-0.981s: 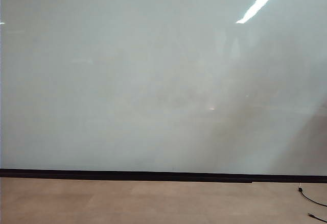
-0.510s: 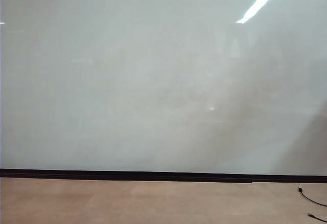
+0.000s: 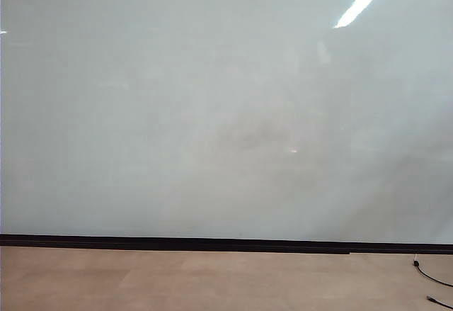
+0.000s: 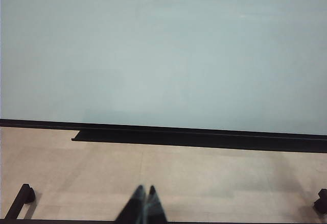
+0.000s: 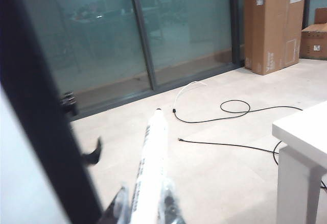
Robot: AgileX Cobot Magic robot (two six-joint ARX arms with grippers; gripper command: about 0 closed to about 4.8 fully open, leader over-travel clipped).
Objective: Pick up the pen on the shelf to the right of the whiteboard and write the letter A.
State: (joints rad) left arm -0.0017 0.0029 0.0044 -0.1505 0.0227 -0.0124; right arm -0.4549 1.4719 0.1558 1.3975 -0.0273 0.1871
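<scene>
The whiteboard (image 3: 212, 105) fills the exterior view, pale grey and bare, with a black strip (image 3: 212, 243) along its lower edge; no gripper shows there. In the right wrist view my right gripper (image 5: 145, 203) is shut on the pen (image 5: 152, 157), a white barrel with dark print sticking out past the fingertips above the tan floor. The whiteboard's black edge (image 5: 46, 127) runs close beside it. My left gripper (image 4: 145, 189) is shut and empty, hanging still over the floor in front of the whiteboard (image 4: 163, 50). No letter A shows.
A black cable (image 5: 230, 117) loops over the floor, with a white table corner (image 5: 304, 132) beside it. Glass doors (image 5: 127, 35) and a tall cardboard box (image 5: 271, 25) stand behind. A cable end (image 3: 432, 279) lies at the exterior view's lower right.
In the exterior view only the faint reflections on the whiteboard shift; a dim shadow at the lower right edge has faded. No arm enters that view.
</scene>
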